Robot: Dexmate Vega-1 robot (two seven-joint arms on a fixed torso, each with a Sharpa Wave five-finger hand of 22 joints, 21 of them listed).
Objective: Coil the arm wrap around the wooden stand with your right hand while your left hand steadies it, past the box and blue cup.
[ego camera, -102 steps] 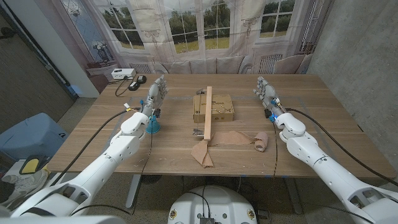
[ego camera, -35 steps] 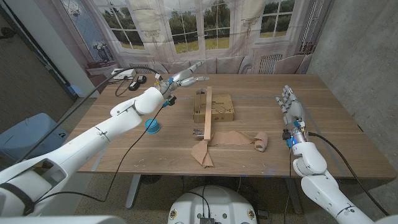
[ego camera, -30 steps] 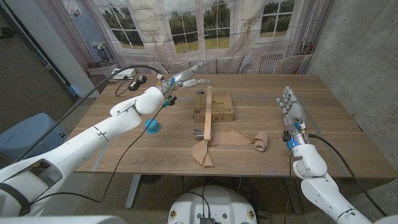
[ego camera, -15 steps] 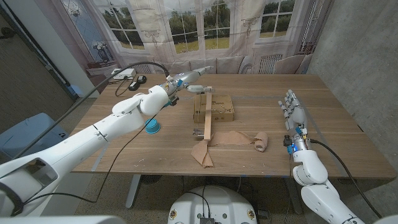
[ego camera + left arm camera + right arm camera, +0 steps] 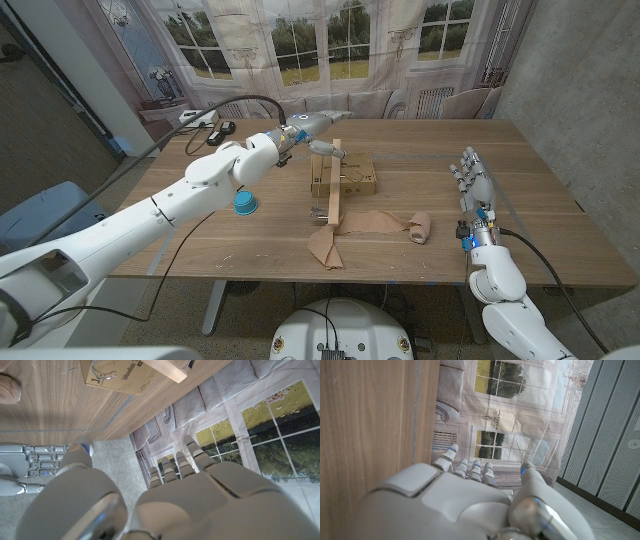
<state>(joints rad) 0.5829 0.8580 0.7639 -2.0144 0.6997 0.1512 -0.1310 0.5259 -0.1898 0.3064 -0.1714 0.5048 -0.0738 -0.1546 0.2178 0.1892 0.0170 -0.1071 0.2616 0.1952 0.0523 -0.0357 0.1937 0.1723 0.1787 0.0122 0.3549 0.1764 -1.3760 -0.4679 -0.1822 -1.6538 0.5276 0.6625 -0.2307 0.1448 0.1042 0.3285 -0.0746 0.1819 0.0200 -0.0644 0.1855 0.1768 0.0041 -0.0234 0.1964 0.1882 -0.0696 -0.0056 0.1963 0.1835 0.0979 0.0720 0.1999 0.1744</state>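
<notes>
Left robot hand (image 5: pixel 318 124) open above wooden stand (image 5: pixel 334 180), contact unclear, right robot hand (image 5: pixel 472 178) open near surface's (image 5: pixel 540 170) right edge, arm wrap (image 5: pixel 372 222) lying loose.

The wooden stand (image 5: pixel 334 180) is a pale slat that stands on the table in front of the cardboard box (image 5: pixel 343 172), its top rising across the box's left part in the head view. The arm wrap (image 5: pixel 372 225), a tan stretchy cloth, lies flat on the table, running from the stand's foot to a rolled end at the right, with a loose tail trailing towards the near edge. The blue cup (image 5: pixel 244 203) sits upside down, well to the left of the stand.
</notes>
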